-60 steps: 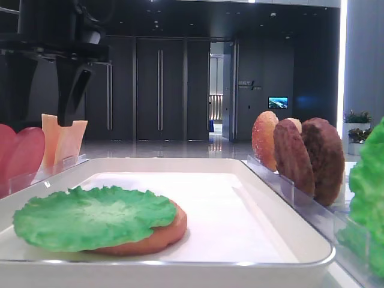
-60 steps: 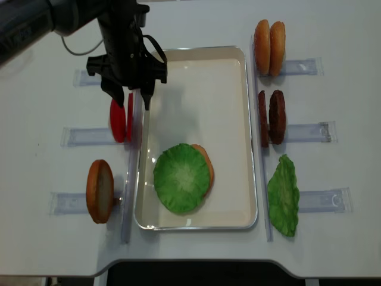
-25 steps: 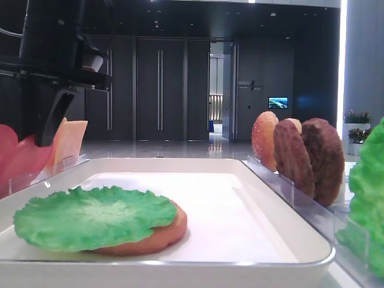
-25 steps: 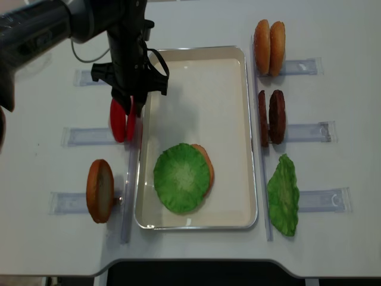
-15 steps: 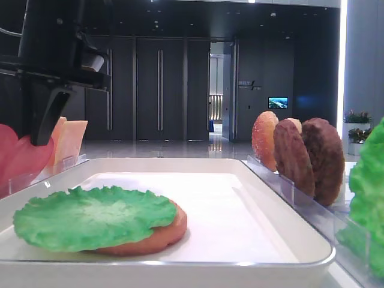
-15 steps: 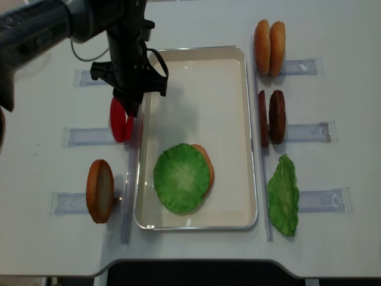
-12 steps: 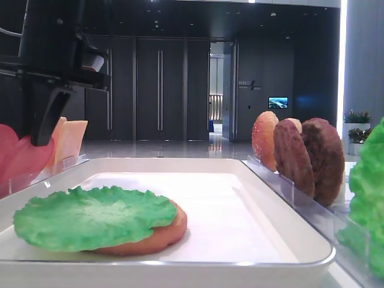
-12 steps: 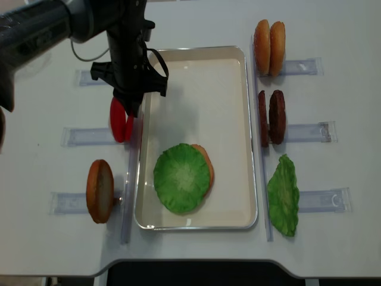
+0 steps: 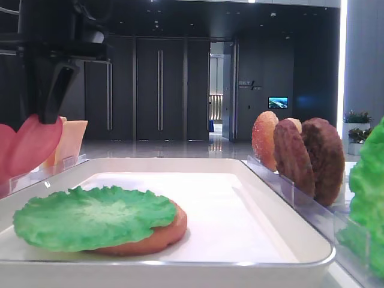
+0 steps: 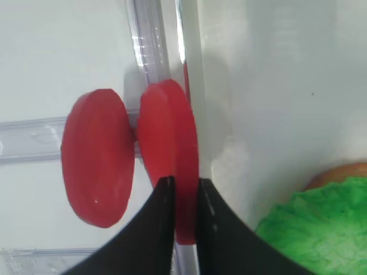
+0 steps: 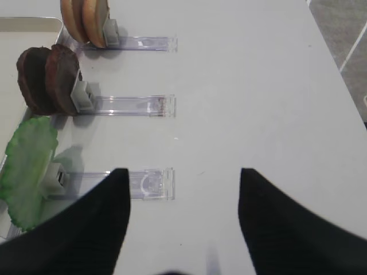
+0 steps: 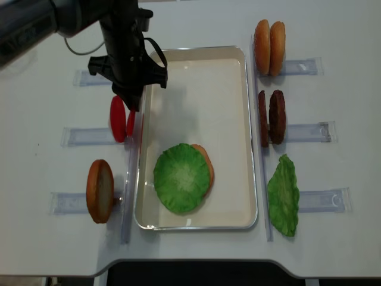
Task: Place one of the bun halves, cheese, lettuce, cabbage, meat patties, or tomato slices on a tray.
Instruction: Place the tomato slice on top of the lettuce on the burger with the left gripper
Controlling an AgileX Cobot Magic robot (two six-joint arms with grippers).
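My left gripper (image 10: 182, 180) is shut on the edge of a red tomato slice (image 10: 171, 143), which it holds upright just left of the white tray (image 12: 196, 71). A second tomato slice (image 10: 97, 156) stands beside it in the clear rack. From above, that gripper (image 12: 133, 106) hangs over the two slices (image 12: 118, 119). On the tray, a green lettuce leaf (image 12: 180, 177) lies over a bun half (image 12: 206, 162). My right gripper (image 11: 183, 172) is open over bare table, with nothing between its fingers. I cannot tell lettuce from cabbage.
Right of the tray, racks hold two bun halves (image 12: 269, 39), two meat patties (image 12: 271, 117) and a green leaf (image 12: 283, 194). Another bun half (image 12: 99, 190) stands at the front left. Cheese slices (image 9: 69, 141) stand in the far left rack.
The left gripper's jaws closed on the tomato slice nearest the tray and raised it a little. The right arm's earlier place is not shown.
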